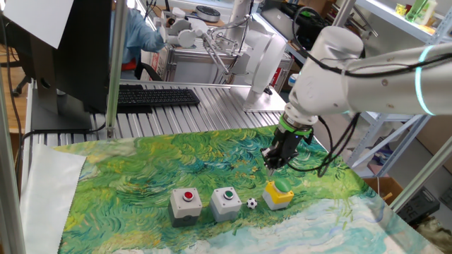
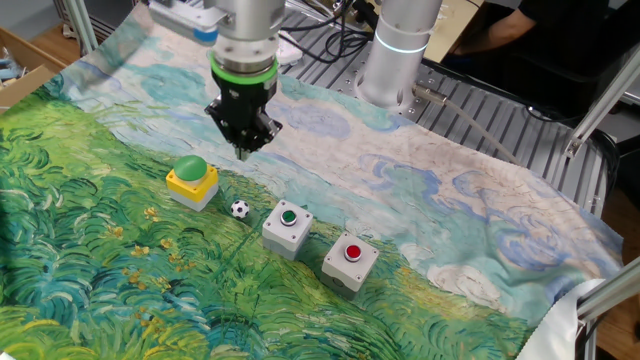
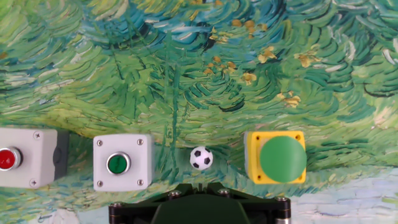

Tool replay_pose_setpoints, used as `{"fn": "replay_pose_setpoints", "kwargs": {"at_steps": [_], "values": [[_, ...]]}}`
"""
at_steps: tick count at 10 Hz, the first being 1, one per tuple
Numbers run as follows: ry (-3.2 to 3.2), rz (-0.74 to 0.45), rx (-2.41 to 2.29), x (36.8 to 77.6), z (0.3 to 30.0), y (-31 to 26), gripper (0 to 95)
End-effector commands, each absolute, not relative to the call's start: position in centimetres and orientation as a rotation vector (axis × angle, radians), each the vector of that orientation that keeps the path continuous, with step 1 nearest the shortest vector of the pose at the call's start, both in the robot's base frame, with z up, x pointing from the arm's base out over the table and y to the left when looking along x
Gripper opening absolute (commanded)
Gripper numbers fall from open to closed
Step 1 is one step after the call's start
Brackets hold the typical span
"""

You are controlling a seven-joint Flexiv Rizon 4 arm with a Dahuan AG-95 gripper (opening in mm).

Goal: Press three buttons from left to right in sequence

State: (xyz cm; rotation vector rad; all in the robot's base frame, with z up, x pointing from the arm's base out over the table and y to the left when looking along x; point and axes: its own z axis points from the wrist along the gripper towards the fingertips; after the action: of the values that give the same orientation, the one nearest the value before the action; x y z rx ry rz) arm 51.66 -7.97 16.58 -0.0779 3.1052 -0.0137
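- Above the cloth, over the row, the gripper (image 1: 274,164) is held with fingers clenched, empty.
- Nearest lies the yellow box (image 1: 278,195); the red-button box (image 1: 186,204) sits far left.

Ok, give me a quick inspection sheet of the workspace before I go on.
Surface: painted cloth covers the table.
Job's things: red button, grey green button, yellow box in a row, apart.
Clutter: tiny ball between the grey green button and the yellow box.
Claw: shut, pointing down, above the cloth beside the yellow box, touching nothing.
Cables: black cable loops off the wrist.
Surroundings: keyboard, shelving behind.
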Motion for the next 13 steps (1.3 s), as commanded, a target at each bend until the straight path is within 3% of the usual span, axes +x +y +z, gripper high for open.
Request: {"fn": "replay_pose_setpoints", "kwargs": {"at_steps": [1,13], "values": [[3.098,-0.03,-0.083,51.3,16.76,-8.05,0.0],[3.077,-0.008,-0.375,51.3,16.76,-8.05,0.0]]}}
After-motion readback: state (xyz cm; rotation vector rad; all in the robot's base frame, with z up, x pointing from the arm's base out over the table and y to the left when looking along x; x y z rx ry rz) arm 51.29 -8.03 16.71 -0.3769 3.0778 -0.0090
